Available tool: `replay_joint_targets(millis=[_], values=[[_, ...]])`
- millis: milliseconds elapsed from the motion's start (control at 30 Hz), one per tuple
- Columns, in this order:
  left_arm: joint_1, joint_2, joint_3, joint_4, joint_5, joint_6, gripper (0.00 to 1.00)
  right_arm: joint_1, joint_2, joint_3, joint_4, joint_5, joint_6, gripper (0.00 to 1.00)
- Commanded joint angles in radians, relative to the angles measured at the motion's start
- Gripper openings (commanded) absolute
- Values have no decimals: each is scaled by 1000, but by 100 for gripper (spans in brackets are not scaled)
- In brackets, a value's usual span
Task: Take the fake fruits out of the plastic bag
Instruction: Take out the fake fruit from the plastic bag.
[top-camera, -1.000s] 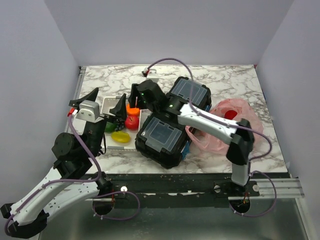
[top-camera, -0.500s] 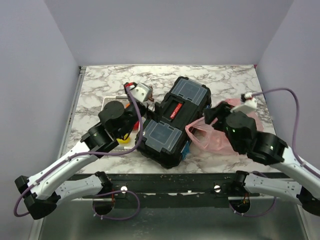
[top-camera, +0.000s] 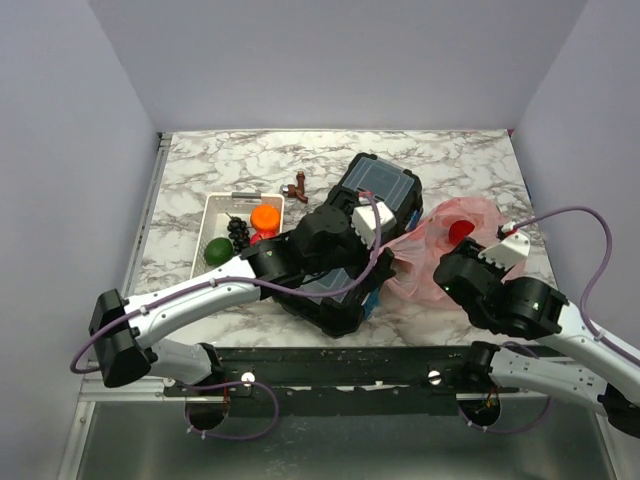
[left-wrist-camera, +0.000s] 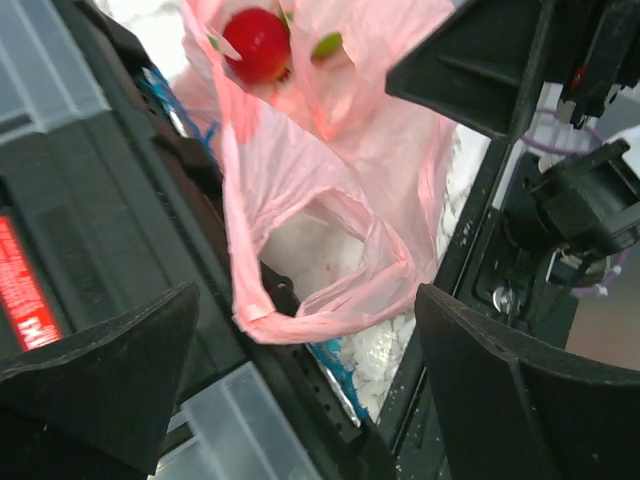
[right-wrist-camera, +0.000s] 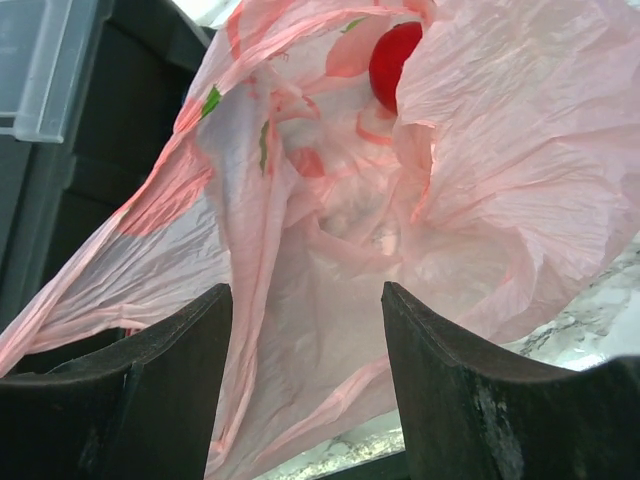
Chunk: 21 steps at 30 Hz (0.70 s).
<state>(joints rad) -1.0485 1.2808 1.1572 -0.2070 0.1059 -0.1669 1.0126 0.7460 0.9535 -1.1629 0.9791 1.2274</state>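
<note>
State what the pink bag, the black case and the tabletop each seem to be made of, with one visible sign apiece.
Pink bag: thin plastic film, probably; crinkled, translucent. Black case: hard moulded plastic, matte, with clear lid panels. Tabletop: white with grey veins, marble-like; real stone or printed laminate, I cannot tell.

Top view: bright, even light from overhead. Shadows on the marble surface (top-camera: 200, 160) are soft, the toolbox (top-camera: 375, 182) lids carry a faint sheen, and focus is sharp throughout. Both wrist views: the plastic bag (left-wrist-camera: 330, 170) glows, backlit and translucent, while the near tool fingers (left-wrist-camera: 100, 375) sit dark, underexposed and slightly soft.
</note>
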Motion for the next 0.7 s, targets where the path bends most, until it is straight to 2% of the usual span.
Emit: replay_joint_targets(millis=[0, 167, 267, 333, 400, 467, 600, 633, 667], values=[[-34, 86, 72, -78, -3, 2, 85, 2, 47, -14, -53, 93, 99, 64], [-37, 138, 101, -103, -20, 9, 76, -47, 140, -15, 67, 99, 19, 68], [-41, 152, 108, -107, -37, 15, 66, -242, 185, -41, 227, -26, -151, 67], [-41, 167, 116, -115, -43, 17, 56, -413, 177, -91, 408, -213, -326, 66], [-42, 186, 130, -128, -35, 17, 46, -508, 173, -136, 506, -321, -388, 66], [-46, 205, 151, -145, -26, 18, 35, -537, 193, -163, 567, -364, -410, 66], [-59, 211, 167, -162, -37, 20, 4, -555, 296, -173, 634, -427, -393, 64], [-62, 208, 165, -160, -46, 20, 0, -558, 315, -176, 647, -426, -380, 61], [-66, 204, 163, -158, -57, 20, 0, -559, 332, -183, 662, -420, -359, 56]])
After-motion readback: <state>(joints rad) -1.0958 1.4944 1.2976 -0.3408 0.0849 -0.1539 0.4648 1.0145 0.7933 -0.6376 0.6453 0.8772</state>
